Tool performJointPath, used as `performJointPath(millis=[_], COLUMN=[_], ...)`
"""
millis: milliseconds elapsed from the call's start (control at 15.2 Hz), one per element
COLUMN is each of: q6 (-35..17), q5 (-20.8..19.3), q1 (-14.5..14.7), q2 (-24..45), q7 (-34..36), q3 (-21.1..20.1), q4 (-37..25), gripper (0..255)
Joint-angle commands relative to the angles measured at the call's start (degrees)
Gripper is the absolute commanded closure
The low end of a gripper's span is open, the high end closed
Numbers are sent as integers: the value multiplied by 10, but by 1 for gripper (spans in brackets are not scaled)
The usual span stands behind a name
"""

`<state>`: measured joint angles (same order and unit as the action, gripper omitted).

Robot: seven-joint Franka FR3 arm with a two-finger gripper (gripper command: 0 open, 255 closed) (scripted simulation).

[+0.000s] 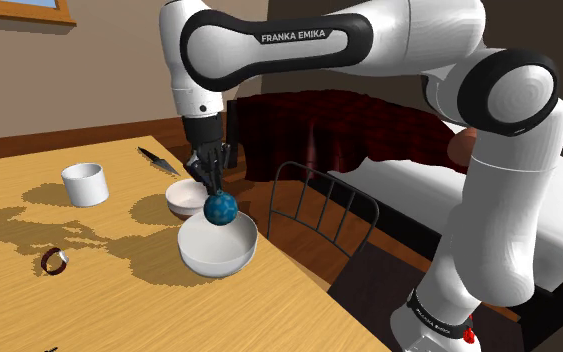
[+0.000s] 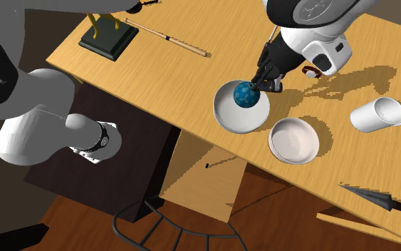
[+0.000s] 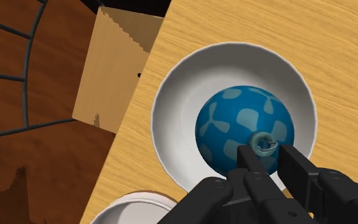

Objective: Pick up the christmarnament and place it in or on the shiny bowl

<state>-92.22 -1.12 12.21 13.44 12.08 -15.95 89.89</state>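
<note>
In the shoulder view, the black gripper (image 1: 212, 186) points down from the white arm over the wooden table (image 1: 89, 300), its fingers nearly closed on the top of a blue patterned Christmas ornament (image 1: 220, 208). The ball hangs in the mouth of a large white bowl (image 1: 214, 258) near the table's edge, and whether it touches the inside cannot be told. A smaller white bowl (image 1: 183, 200) sits just behind the large one, and a white mug (image 1: 84, 184) stands farther toward that view's left. In the second exterior view, seen from above, the gripper (image 2: 263, 80) holds the ornament (image 2: 244, 94) over the large bowl (image 2: 227, 115), off centre toward the rim nearest the arm. The smaller bowl (image 2: 295, 140) lies just beside it and the mug (image 2: 377, 114) well apart. In the wrist view, the gripper (image 3: 269, 156) has its two fingers (image 3: 252, 167) pinched on the small pale cap at the ornament's (image 3: 234, 124) top, with only that narrow cap between them. The ball covers much of the large bowl's (image 3: 171, 95) hollow, and the smaller bowl's (image 3: 136, 207) rim shows beside the fingers.
</note>
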Motion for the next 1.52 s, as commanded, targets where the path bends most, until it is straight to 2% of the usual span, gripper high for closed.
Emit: performJointPath(millis=[0,330,792,858,1188,1452], q6=[-15,-52,-52,-52,-52,26], q5=[0,-1,-1,-1,-1,-5], q1=[0,-1,-1,-1,-1,3], q2=[0,4,4,4,4,19], q7=[0,0,0,0,0,2], q3=[0,1,1,1,1,0], q4=[15,48,48,48,48,-44], gripper=[255,255,255,0,0,0])
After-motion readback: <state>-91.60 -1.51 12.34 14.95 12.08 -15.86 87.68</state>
